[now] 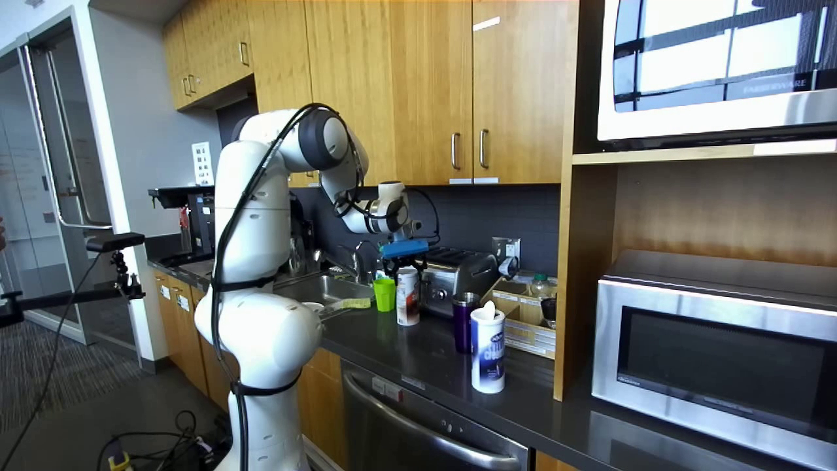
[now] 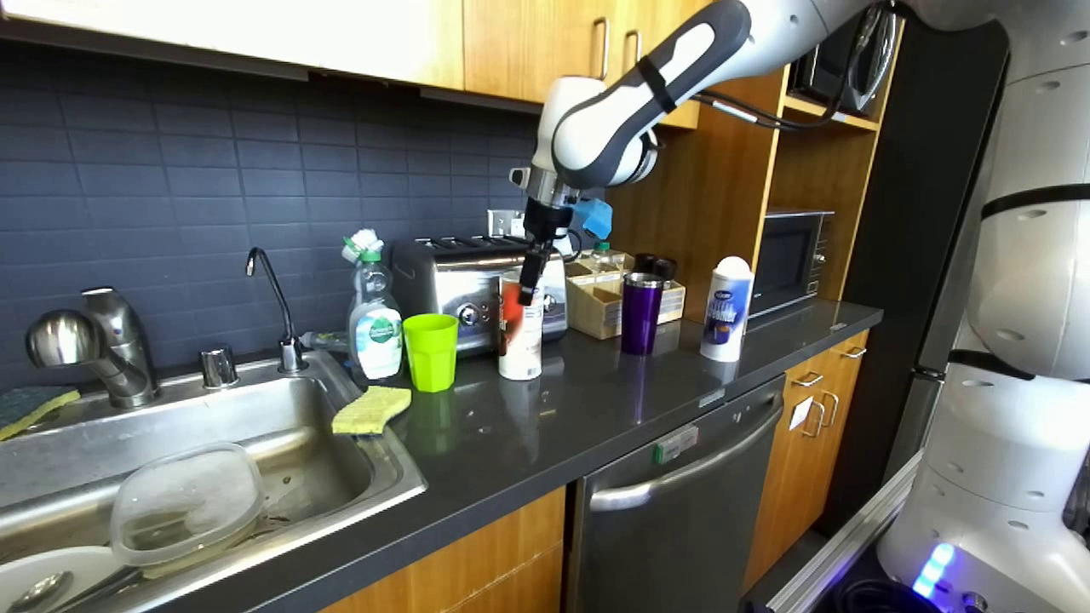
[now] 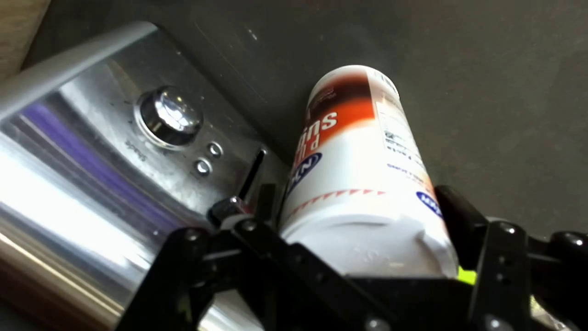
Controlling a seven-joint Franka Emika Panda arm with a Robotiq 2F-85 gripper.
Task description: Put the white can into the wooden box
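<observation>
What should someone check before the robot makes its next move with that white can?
1. Gripper closed around the white can: ok, clasped from both sides.
2. Can upright on the counter: ok.
3. Grip firm enough for lifting: cannot tell.
4. Low path to the wooden box: probably not ok; the purple tumbler stands in front of part of it.
5. Room inside the box: cannot tell; a green-capped bottle stands in it.

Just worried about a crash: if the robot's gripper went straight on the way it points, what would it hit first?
Probably the dark countertop, through the white can it grips: the gripper points roughly down, and the can's base seems to rest there, though a slight gap can't be excluded.
</observation>
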